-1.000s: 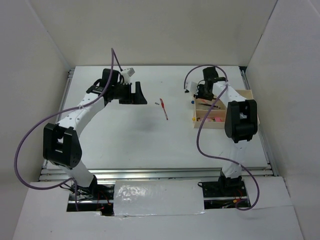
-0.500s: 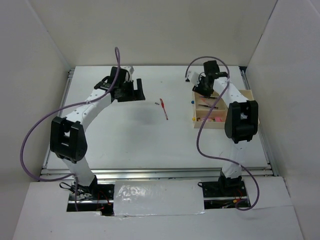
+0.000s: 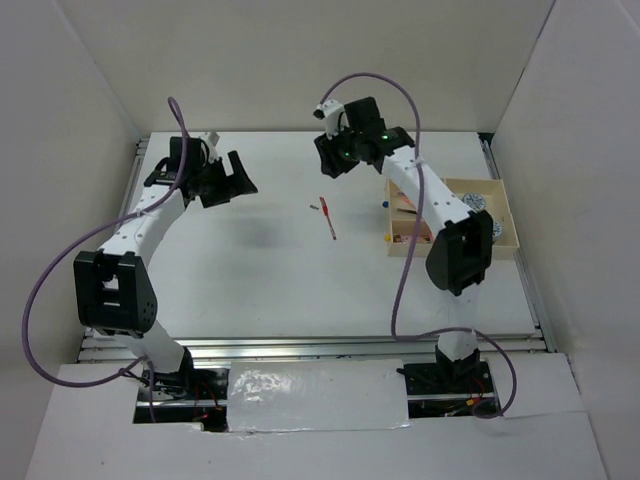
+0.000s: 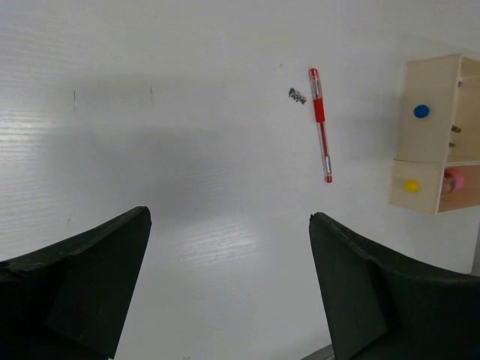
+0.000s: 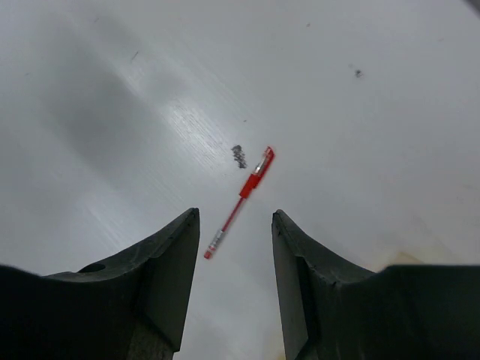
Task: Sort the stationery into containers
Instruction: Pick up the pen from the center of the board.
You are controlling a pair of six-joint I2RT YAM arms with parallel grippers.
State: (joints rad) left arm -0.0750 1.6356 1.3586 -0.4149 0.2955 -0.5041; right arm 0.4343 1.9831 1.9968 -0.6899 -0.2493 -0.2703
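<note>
the left tool (image 3: 229, 180) hung over the far left of the table (image 3: 270, 275), fingers spread wide and empty. near the middle lay the red pen (image 3: 328, 218), flat on the table, a small dark speck (image 4: 297, 95) just beside its far end. the right tool (image 3: 335, 160) hovered beyond the pen, parted, holding nothing. at the right sat the wooden tray (image 3: 511, 228), two blue-and-white rolls (image 3: 475, 200) inside.
</note>
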